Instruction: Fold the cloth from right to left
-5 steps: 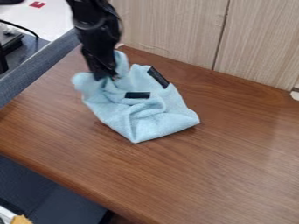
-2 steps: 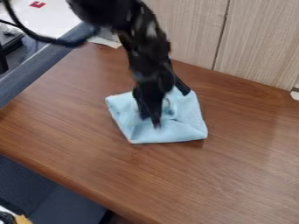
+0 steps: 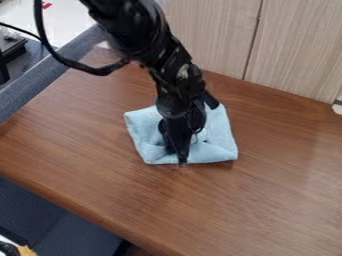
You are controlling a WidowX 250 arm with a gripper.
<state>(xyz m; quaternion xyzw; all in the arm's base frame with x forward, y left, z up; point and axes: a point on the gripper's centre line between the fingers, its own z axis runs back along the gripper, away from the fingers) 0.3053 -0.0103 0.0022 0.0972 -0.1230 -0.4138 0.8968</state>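
Note:
The black gripper [image 3: 180, 156] points down over the middle of the cloth, its tip at the cloth's front edge. Light blue cloth [image 3: 219, 133] lies on the brown wooden table in a rough four-sided shape, with wrinkles around the gripper. The arm and gripper cover the cloth's centre and part of its back edge. Whether the gripper holds any of the cloth cannot be told.
The wooden table [image 3: 267, 200] extends around the cloth. Pale wood-grain panels [image 3: 214, 35] stand along its back edge, and a grey-blue padded edge [image 3: 40, 85] runs along the left. A black cable [image 3: 50, 47] loops beside the arm at the upper left.
From the cloth's upper left, the gripper has moved right and toward the front edge. The cloth's raised, bunched left part has come down and spread flatter, with its outline shifted slightly right.

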